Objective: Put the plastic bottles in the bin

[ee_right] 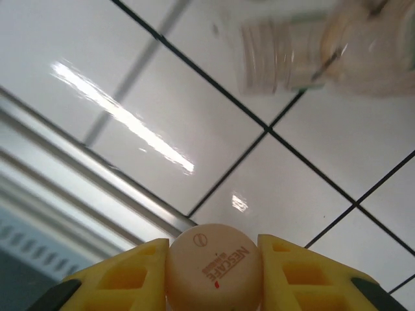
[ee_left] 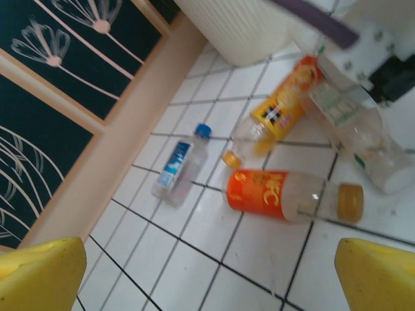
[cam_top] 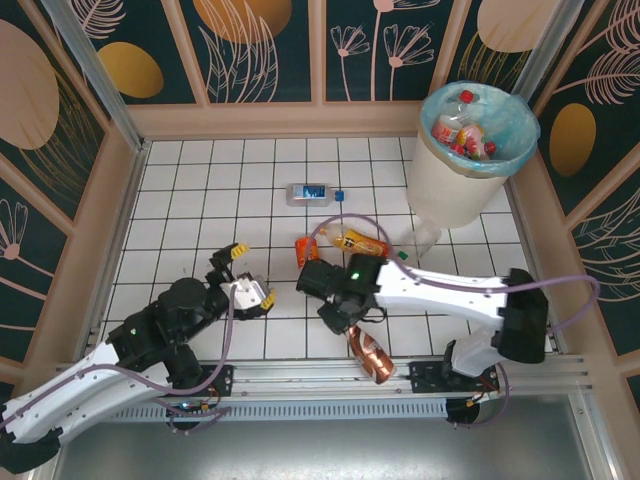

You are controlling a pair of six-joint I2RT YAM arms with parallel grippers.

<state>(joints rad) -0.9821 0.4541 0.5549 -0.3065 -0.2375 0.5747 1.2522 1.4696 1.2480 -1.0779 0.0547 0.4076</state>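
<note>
The floor (cam_top: pixel 200 190) is of white tiles with dark joints, closed in by dark walls (cam_top: pixel 260 50) painted with flowers and leaves. The right gripper (ee_right: pixel 214 256) has its yellow fingers (ee_right: pixel 123 275) clamped on the cream cap (ee_right: pixel 214 269) of a brown bottle (cam_top: pixel 371 355); the cap sits between the two pads and touches both. In the top view the body of this bottle points away from the gripper toward the metal rail (cam_top: pixel 330 385) at the near edge. I cannot tell whether it rests on the tiles or is lifted. A little beyond this gripper a clear bottle (ee_right: pixel 324 52) lies on its side, blurred.

The left gripper (ee_left: pixel 209 275) has its jaws wide apart and holds nothing. Ahead of it, apart from the fingers, an orange bottle (ee_left: pixel 272 194) lies on its side. Further out lie a blue-labelled bottle (ee_left: pixel 178 165) on the left and a yellow-labelled bottle (ee_left: pixel 279 110) on the right, near the clear one.

The bin (cam_top: pixel 455 190) stands in the far right corner, well apart from both grippers, with several bottles (cam_top: pixel 462 130) already inside
</note>
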